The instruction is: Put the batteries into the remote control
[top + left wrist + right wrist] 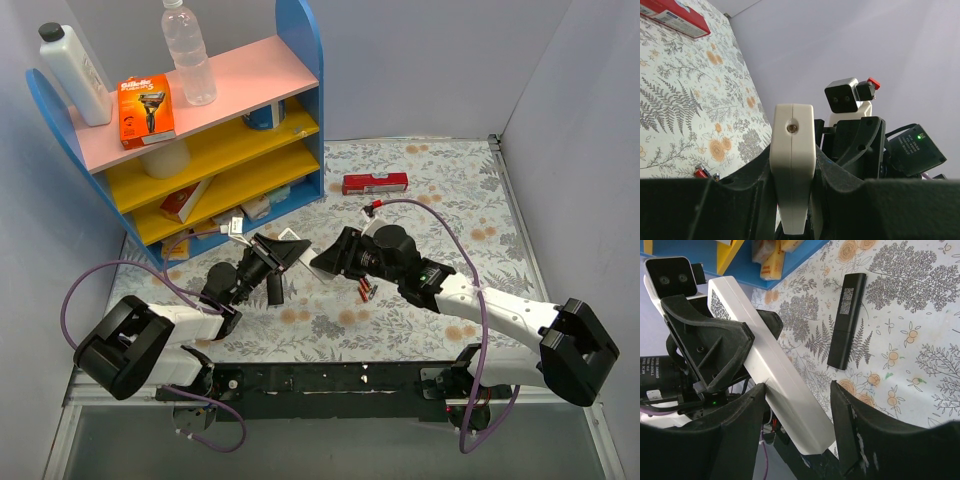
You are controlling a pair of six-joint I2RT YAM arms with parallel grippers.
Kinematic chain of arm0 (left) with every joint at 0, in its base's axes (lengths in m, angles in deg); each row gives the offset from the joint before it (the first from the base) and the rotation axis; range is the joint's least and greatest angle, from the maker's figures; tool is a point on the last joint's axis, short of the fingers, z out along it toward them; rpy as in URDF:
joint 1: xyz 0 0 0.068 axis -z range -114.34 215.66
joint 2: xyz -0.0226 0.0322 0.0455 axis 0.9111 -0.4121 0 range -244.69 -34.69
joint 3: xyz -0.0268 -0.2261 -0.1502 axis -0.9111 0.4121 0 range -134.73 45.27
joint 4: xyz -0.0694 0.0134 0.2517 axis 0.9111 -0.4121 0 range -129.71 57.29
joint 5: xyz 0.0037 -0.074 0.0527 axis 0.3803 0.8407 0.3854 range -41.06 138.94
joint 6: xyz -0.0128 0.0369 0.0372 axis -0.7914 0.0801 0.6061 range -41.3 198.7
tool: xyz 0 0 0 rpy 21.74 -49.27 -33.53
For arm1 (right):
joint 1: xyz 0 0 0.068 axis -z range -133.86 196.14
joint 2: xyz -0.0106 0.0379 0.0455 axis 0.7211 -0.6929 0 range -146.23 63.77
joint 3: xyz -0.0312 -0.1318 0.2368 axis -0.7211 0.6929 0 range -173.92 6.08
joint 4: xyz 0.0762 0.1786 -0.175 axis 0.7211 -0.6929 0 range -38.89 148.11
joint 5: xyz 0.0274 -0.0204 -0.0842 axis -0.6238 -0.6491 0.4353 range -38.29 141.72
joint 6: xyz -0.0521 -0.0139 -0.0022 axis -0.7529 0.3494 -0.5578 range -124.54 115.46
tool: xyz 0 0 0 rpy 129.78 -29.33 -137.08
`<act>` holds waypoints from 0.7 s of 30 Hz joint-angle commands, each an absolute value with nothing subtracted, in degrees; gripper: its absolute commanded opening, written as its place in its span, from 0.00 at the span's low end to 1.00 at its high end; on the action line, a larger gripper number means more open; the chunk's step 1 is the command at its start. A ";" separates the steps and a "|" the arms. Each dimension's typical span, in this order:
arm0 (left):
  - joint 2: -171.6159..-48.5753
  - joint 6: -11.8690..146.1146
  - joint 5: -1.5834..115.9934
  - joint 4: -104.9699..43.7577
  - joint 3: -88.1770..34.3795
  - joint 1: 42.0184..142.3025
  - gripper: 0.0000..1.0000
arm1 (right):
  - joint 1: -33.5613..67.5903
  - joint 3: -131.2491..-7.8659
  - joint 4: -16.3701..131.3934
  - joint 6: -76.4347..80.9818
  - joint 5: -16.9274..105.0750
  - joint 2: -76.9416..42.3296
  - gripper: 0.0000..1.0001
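My left gripper [268,262] is shut on a white remote control [288,248] and holds it above the table. In the left wrist view the remote [792,150] stands edge-on between the left gripper's [792,162] fingers. My right gripper [328,258] is open around the remote's free end [785,390]. In the right wrist view, its [796,387] left finger [740,415] is against the remote and its right finger [850,420] stands apart. Small batteries [366,290], red and dark, lie on the cloth below the right gripper. They also show in the left wrist view [702,172].
A black slim remote [845,315] lies on the floral cloth [440,200]. A red box [375,183] lies at the back. A blue shelf unit [200,150] with bottles and boxes stands at the back left. Grey walls close both sides.
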State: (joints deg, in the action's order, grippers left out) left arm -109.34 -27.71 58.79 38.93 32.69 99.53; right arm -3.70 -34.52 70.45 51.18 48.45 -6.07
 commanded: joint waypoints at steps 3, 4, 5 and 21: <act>-107.90 -29.14 60.72 45.16 30.77 99.94 0.00 | -2.99 -32.95 65.59 52.68 51.45 -5.48 0.56; -108.16 -28.97 61.07 45.42 30.51 99.85 0.00 | -2.99 -32.86 64.79 52.68 51.45 -5.57 0.56; -108.25 -28.96 61.25 45.77 30.33 99.94 0.00 | -2.99 -32.95 64.00 52.59 51.45 -5.92 0.56; -109.48 -28.79 60.29 50.08 27.78 99.94 0.00 | -2.99 -30.40 52.13 52.68 51.45 -5.75 0.55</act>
